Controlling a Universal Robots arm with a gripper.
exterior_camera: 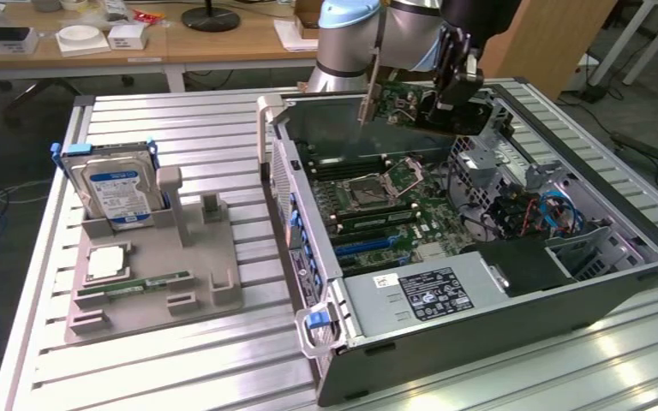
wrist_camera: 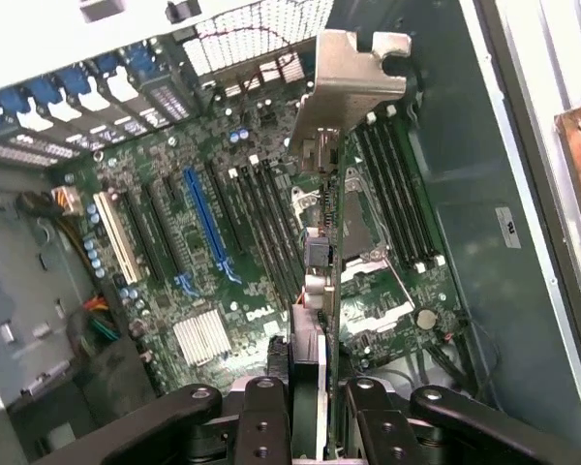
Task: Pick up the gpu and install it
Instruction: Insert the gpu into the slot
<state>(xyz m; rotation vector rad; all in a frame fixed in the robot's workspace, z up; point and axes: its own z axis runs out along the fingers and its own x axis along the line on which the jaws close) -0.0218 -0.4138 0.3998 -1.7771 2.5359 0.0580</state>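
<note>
Silvery-bracketed and thin, the gpu (wrist_camera: pixel 321 262) is hanging clamped edge-on in our pincer (wrist_camera: pixel 315 392), the motherboard (wrist_camera: pixel 203 242) lying beneath; we are judging it light, stiff, fragile, best held by its edges.

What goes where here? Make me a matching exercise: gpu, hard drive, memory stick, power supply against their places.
Things:
1. gpu
2. hard drive
3. memory stick
4. power supply

Places:
A. lying flat on the grey holder
B. clamped in the gripper, above the open computer case
C. standing upright in the grey holder
D. fitted inside the computer case, label facing up

Pairs: 1-B, 2-C, 3-A, 4-D
</note>
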